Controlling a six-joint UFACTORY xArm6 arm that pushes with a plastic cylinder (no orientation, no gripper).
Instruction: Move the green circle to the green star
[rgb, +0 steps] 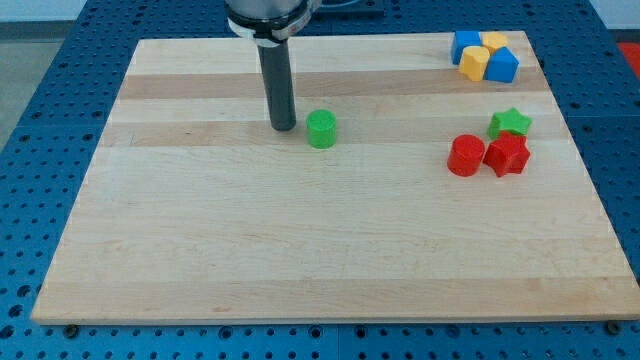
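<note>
The green circle (321, 129) is a short green cylinder standing on the wooden board (300, 240) a little above its middle. The green star (510, 123) lies near the view's right, touching the top of a red star-like block (507, 155). My tip (283, 126) rests on the board just to the view's left of the green circle, a small gap apart from it. The dark rod rises straight up from the tip to the arm at the view's top.
A red cylinder (465, 155) sits against the left side of the red star-like block. In the top right corner is a cluster of two blue blocks (464, 45) (503, 66) and two yellow blocks (474, 63) (494, 41).
</note>
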